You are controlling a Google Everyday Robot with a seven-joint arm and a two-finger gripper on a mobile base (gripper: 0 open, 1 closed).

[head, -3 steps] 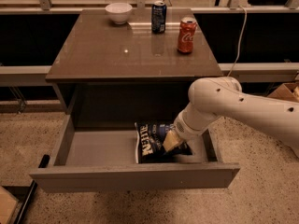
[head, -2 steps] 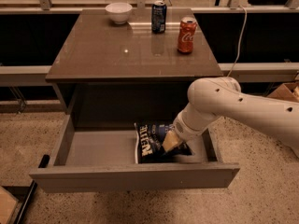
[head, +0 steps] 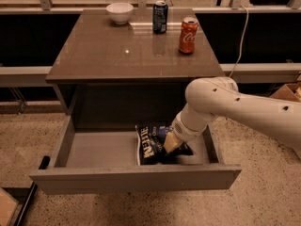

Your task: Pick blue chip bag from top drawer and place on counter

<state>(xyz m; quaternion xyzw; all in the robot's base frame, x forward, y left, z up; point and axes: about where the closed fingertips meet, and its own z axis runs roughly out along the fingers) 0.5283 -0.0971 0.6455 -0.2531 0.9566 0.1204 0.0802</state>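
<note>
The blue chip bag [head: 149,145] lies on the floor of the open top drawer [head: 94,150], right of its middle, with its white lettering facing up. My gripper [head: 172,146] reaches down into the drawer from the right and rests on the bag's right side, covering that part of it. The white arm [head: 235,108] crosses above the drawer's right end. The counter [head: 117,51] is the glossy grey-brown top above the drawer.
On the counter stand a white bowl [head: 119,12], a dark blue soda can [head: 160,17] and a red cola can [head: 187,35]. A white cable [head: 242,32] hangs at the right. A cardboard box [head: 288,92] sits on the floor at the far right.
</note>
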